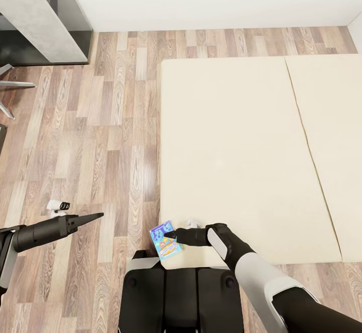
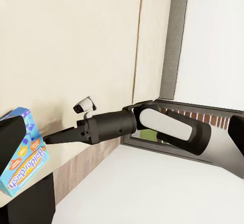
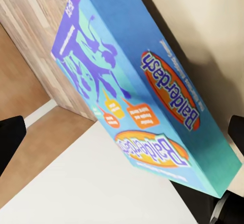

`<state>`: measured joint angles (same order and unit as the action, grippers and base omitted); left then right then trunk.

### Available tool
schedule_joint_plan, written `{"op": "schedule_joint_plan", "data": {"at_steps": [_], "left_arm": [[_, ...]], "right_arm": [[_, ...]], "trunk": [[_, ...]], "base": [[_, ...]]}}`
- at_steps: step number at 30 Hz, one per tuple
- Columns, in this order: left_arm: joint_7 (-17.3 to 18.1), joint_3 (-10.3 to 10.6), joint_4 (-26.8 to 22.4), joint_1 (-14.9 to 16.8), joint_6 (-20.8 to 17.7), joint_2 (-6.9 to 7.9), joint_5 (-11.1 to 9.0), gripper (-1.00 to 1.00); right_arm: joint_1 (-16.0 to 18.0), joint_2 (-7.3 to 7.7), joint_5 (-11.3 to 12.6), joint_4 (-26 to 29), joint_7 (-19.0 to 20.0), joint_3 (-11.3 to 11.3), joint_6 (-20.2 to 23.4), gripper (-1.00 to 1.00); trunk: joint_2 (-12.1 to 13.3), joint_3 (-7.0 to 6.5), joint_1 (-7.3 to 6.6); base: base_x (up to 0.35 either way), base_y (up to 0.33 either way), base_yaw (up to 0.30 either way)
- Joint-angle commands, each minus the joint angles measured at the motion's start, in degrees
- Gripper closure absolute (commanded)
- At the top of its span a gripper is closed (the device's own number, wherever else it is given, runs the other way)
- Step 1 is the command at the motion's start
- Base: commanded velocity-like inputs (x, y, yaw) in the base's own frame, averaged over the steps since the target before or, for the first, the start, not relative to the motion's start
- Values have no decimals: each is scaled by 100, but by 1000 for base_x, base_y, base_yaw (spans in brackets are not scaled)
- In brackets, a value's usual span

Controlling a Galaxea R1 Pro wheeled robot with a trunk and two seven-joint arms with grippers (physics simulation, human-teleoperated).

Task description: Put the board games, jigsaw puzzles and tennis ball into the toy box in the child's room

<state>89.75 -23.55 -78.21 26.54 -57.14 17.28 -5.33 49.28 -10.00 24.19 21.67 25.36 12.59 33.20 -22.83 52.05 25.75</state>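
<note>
Right jaws (image 1: 171,234) open around blue board game (image 1: 164,241) at bed (image 1: 241,162) corner; left jaws (image 1: 95,216) wide open.

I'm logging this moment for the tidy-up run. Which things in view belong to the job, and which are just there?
Job:
- blue board game, at the bed's near corner
- bed
- right pincer, at the game
- left pincer, over the floor

Just there:
- grey shelf unit
- wood floor

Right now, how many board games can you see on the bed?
1: the blue board game lies at the bed's near corner, by the right gripper. Others may be out of frame.
</note>
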Motion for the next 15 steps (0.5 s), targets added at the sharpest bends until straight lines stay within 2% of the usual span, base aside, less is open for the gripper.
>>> {"op": "schedule_joint_plan", "data": {"at_steps": [1,15], "left_arm": [[25,-1,-2,0,-61,-1,6,-100],[25,-1,-2,0,-61,-4,6,-100]], "right_arm": [[2,0,-5,3,0,7,13,-100],[2,0,-18,8,-13,7,3,-100]], "trunk": [[-9,5,3],[-9,-55,3]], "base": [[0,0,0],[0,0,0]]}}
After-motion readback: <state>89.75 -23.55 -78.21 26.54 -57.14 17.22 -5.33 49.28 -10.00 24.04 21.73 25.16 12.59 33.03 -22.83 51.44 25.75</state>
